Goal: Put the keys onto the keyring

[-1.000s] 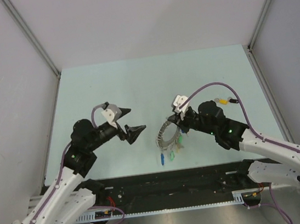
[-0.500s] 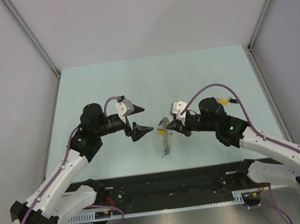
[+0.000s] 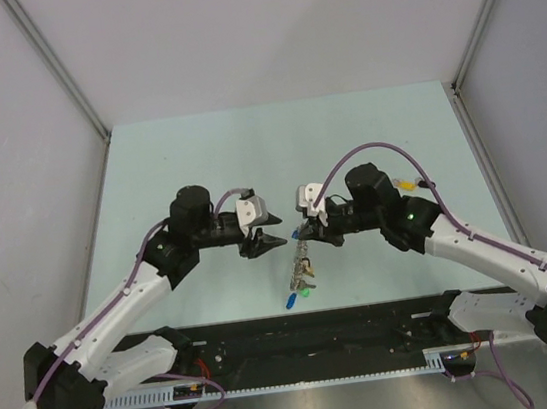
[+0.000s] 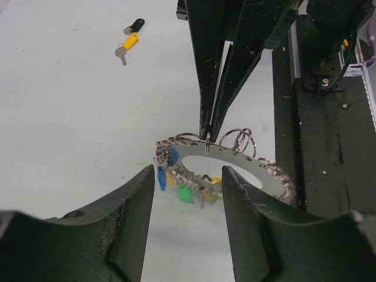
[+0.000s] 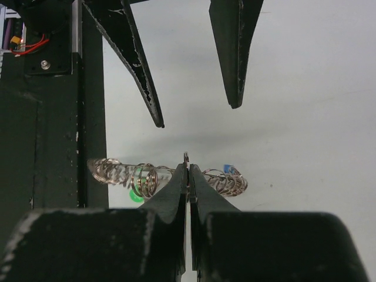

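Keyring [image 4: 235, 161] is held up off the table [image 3: 198, 164]. The right tool [image 5: 188, 170] grips it at the rim, and we find that tool's jaws pressed fully together on the thin wire. The ring shows edge-on in the right wrist view and nearly flat in the left wrist view. Its coiled border and a few small split rings [image 4: 238, 140] stand either side of the grip. We note the hung keys [image 4: 185, 192], with blue, green and yellow heads, dangling beneath it.

The left tool [image 4: 188, 188] faces the right one tip to tip. Its jaws are parted and nothing is held between them. The fingers [image 4: 138, 205] flank the near side of the ring without touching it.

Further out, the loose keys [image 4: 130, 40], one yellow-headed and one black-headed, lie together on the table beside the right arm, well apart from the ring.

We judge the step in hand to be a second grasp on the ring, either to brace it or to take it over. The task is part done, since two keys are not yet threaded. The next move calls for the left tool to close squarely on the rim just beside the existing grip, clear of the dangling keys and the wire coils. A skewed bite could twist the thin wire ring out of the right tool's pinch.
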`<control>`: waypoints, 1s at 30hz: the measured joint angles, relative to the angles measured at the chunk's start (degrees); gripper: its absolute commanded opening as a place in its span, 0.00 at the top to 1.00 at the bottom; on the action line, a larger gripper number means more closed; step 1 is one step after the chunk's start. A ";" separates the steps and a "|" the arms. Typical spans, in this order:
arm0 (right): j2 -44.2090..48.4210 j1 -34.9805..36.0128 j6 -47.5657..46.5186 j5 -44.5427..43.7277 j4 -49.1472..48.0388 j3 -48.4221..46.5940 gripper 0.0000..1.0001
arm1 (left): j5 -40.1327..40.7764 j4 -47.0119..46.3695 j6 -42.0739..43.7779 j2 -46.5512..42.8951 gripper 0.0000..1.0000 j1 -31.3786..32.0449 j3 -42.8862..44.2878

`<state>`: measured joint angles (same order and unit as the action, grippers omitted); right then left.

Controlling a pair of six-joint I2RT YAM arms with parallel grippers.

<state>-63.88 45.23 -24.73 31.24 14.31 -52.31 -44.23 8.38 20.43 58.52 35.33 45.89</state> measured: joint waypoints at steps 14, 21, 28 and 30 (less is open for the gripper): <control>-1.33 1.86 -1.88 0.50 2.19 -1.70 1.00 | -1.40 0.79 1.55 3.28 0.66 2.14 0.00; -1.81 2.45 -2.03 0.50 2.27 -1.84 1.00 | -2.08 0.83 1.55 3.87 0.77 3.06 0.00; -2.12 2.69 -2.14 0.20 3.13 -1.84 1.00 | -2.49 1.40 1.57 4.24 1.00 3.93 0.00; -2.12 2.78 -2.16 0.04 3.30 -1.84 1.00 | -2.49 1.44 1.57 4.33 1.00 4.04 0.00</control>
<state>-66.00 48.01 -26.89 31.29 17.61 -54.15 -46.72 9.82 22.00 62.85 39.38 45.89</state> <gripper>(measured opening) 0.010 0.013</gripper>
